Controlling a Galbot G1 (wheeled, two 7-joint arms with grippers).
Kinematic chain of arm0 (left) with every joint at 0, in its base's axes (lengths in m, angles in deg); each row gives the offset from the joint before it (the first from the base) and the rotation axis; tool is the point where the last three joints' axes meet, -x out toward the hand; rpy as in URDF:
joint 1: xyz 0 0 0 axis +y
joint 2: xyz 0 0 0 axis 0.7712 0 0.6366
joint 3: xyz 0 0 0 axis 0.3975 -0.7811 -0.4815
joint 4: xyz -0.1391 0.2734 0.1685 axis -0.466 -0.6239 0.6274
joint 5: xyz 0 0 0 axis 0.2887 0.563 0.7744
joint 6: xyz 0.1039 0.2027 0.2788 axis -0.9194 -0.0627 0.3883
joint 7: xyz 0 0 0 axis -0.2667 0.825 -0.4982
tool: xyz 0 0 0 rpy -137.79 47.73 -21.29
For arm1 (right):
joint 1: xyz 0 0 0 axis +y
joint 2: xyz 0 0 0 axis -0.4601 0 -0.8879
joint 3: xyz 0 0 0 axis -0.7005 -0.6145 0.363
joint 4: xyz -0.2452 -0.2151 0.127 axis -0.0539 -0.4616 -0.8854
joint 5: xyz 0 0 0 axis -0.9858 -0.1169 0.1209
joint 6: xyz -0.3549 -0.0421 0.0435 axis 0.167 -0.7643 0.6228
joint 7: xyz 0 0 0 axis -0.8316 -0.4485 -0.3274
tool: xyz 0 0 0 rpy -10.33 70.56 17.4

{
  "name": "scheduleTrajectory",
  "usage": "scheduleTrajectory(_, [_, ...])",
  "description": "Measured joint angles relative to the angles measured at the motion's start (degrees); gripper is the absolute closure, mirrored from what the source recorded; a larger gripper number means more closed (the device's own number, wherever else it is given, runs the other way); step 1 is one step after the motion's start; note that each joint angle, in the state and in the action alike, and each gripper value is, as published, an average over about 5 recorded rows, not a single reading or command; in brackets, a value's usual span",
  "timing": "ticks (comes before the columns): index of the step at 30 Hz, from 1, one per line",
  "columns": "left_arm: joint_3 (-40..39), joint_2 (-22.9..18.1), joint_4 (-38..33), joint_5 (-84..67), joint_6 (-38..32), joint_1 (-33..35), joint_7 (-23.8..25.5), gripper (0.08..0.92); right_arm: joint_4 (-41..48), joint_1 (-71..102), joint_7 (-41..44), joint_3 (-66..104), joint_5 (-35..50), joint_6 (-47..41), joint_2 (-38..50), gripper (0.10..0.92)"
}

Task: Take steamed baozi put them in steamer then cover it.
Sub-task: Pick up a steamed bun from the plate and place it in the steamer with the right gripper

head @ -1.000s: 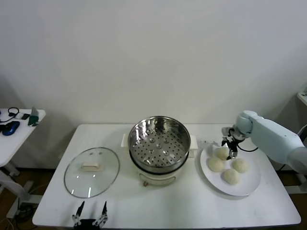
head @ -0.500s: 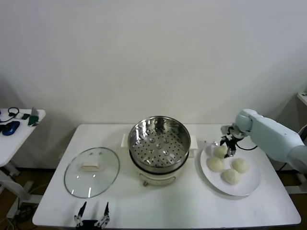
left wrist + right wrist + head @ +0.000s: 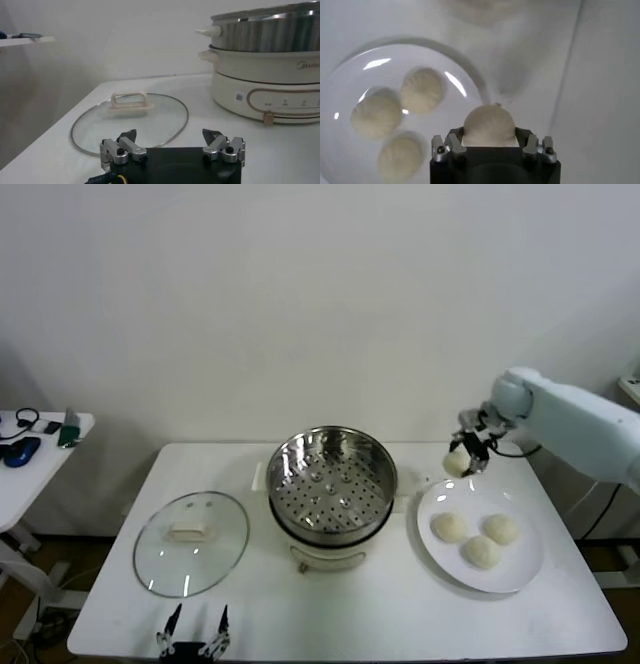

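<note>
Head view: steamer [image 3: 332, 484] empty; plate [image 3: 520, 569] holds 3 baozi [image 3: 450, 527]; right hand [image 3: 466, 451] clamps 4th; left hand [image 3: 192, 634] apart.

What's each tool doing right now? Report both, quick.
Left tool: open, empty, parked near the glass lid.
Right tool: closed on a bun, lifted above the plate.

A plain white wall [image 3: 320, 304] fills the back of the room, evenly lit. In front of it stands a white rectangular surface [image 3: 340, 614]. To its left sits a smaller white side table [image 3: 30, 474] (carrying a few dark small items, too small to tell apart). A strip of brown floor [image 3: 20, 564] shows beneath.
</note>
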Motion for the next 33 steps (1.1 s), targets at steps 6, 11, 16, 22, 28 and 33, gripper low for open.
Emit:
scheduleTrajectory(6, [0.0, 0.2, -0.3, 0.1, 0.2, -0.3, 0.0, 0.177, -8.3, -10.4, -2.0, -5.3, 3.0, 4.6, -4.4, 0.33])
scheduleTrajectory(11, [0.0, 0.5, -0.6, 0.1, 0.4, -0.4, 0.1, 0.177, -13.9, -13.9, -4.7, -7.7, 3.1, 9.1, -9.1, 0.33])
scheduleTrajectory(16, [0.4, 1.0, -0.7, 0.0, 0.3, -0.4, 0.0, 0.177, -15.9, -13.1, -7.9, -8.7, -1.1, 13.3, -13.1, 0.33])
scheduleTrajectory(22, [0.4, 1.3, -0.6, -0.4, 0.1, -0.4, -0.2, 0.177, -13.6, -8.1, -11.5, -8.6, -9.9, 17.7, -16.5, 0.33])
scheduleTrajectory(28, [0.3, 1.6, -0.3, -0.4, -0.1, -0.5, -0.4, 0.177, -8.7, -2.4, -14.3, -7.4, -16.7, 20.8, -19.3, 0.33])
scheduleTrajectory(33, [0.4, 1.6, 0.1, -0.4, -0.3, -0.6, -0.5, 0.177, -4.1, 1.5, -15.7, -6.6, -20.4, 22.7, -21.4, 0.33])
